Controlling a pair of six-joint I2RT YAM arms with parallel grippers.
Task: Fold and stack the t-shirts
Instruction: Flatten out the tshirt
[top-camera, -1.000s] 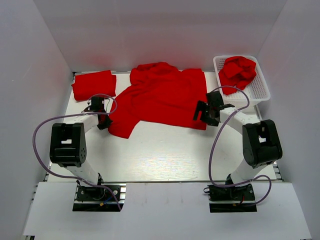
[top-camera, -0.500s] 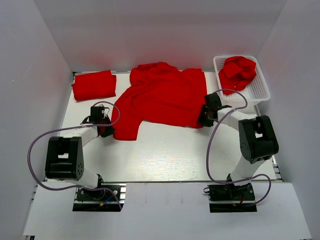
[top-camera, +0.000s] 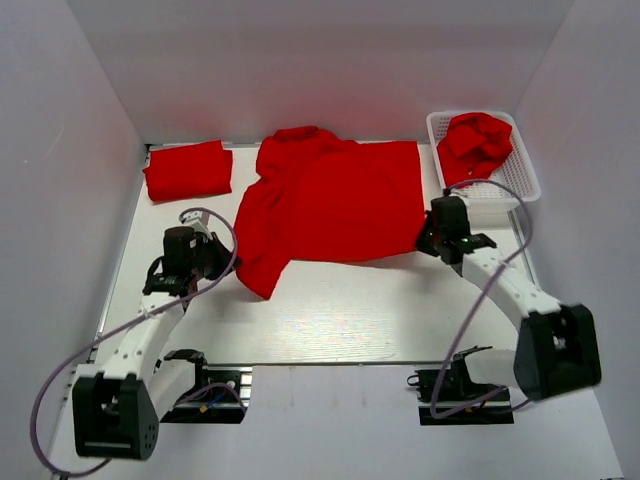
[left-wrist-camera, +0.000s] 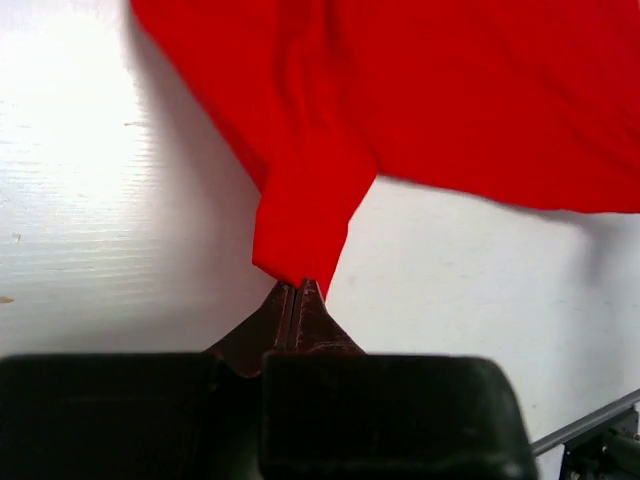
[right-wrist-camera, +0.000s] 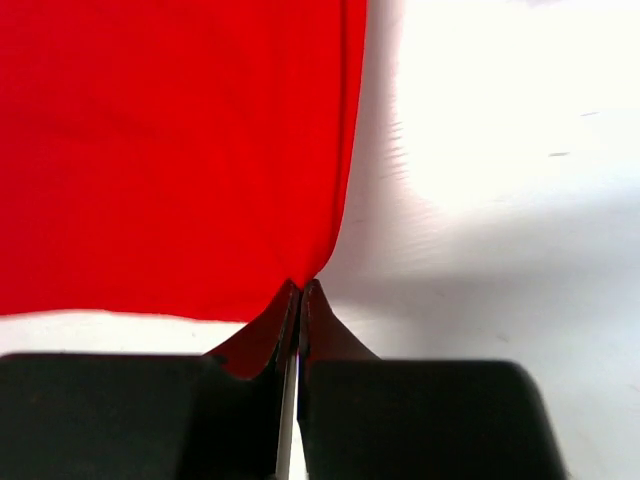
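One red t-shirt (top-camera: 335, 205) lies spread across the middle of the white table, held taut between both grippers. My left gripper (top-camera: 224, 264) is shut on the tip of the hanging left flap (left-wrist-camera: 305, 215), pinched at the fingertips (left-wrist-camera: 298, 286). My right gripper (top-camera: 424, 240) is shut on the near right corner of the shirt (right-wrist-camera: 180, 150), where the cloth meets the jaws (right-wrist-camera: 303, 286). A folded t-shirt (top-camera: 187, 170) rests at the back left. A crumpled t-shirt (top-camera: 475, 143) sits in the basket.
A white mesh basket (top-camera: 520, 178) stands at the back right, just behind my right arm. White walls close in the table on the left, back and right. Bare table (top-camera: 340, 305) lies between the shirt and the arm bases.
My right gripper has closed on the shirt's near right corner and drawn it rightward. The left gripper, still shut on the cloth, has lifted and moved rightward. The shirt now lies wider and flatter.
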